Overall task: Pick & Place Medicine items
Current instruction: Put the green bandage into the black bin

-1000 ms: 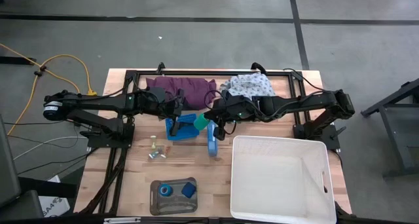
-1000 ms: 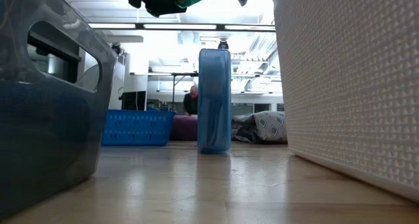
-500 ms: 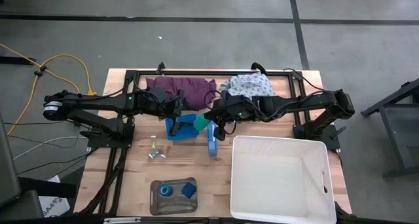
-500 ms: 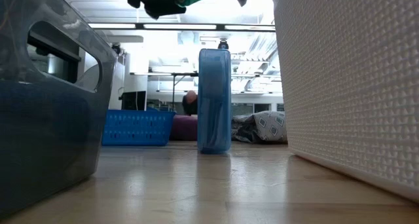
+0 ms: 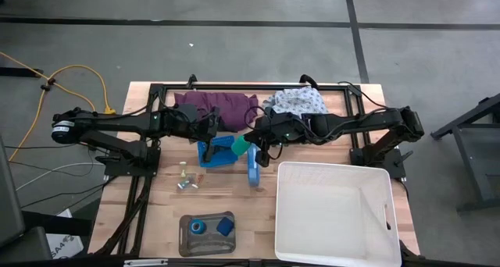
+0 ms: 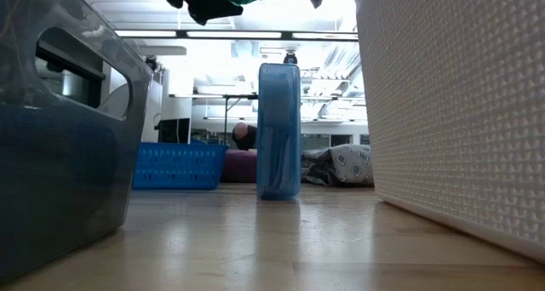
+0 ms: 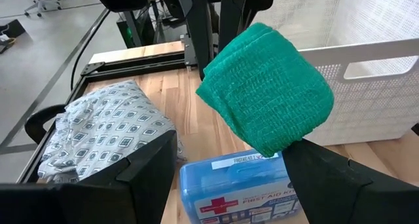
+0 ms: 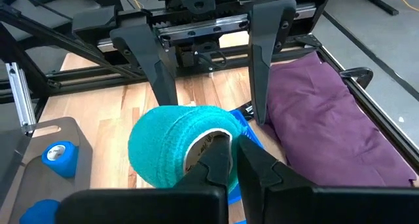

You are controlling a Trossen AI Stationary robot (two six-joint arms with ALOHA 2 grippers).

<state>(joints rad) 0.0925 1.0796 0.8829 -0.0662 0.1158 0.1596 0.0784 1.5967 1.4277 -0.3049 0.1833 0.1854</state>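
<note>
The right gripper is pinched tight on the rim of the green roll, one finger inside the core, holding it up in the air above the blue basket; facing it from the other side, the left gripper stands with its fingers spread wide apart on either flank of the roll, gripping nothing; just below the roll is a blue first aid kit, its label showing a red cross and the words "FIRST AID KIT"; the kit stands upright on edge on the wooden table; beyond the grippers lie a purple cloth and a patterned grey cloth; farther toward the table's front edge, small pale vials, a grey tray holding a blue roll and a blue block, and a large white bin; in the room behind, ceiling strip lights and a person at a desk.
</note>
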